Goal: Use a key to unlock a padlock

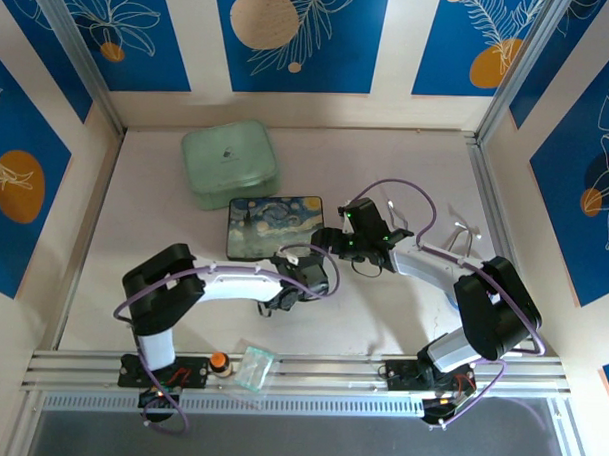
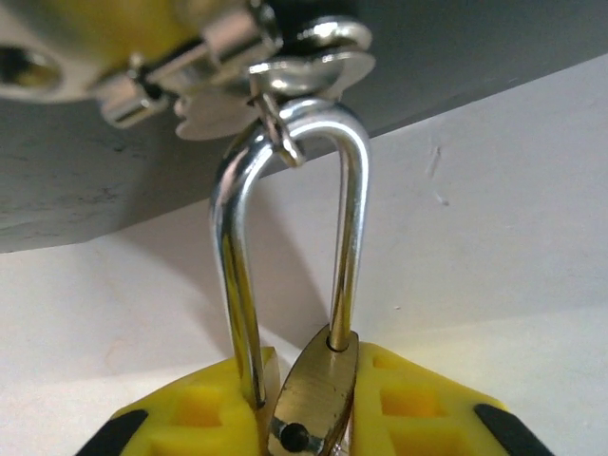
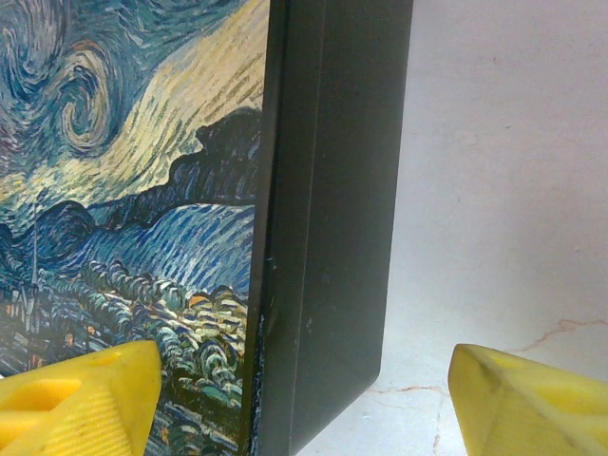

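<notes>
Left gripper clamps the padlock askew between its jaws.

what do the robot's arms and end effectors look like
The left arm and right arm have white links between bulky black joints, with purple cables looping alongside. Green lights glow near the right wrist. The left end effector has yellow fingers with square pockets and black edges; the right end effector has yellow, finely ribbed ones.
</notes>
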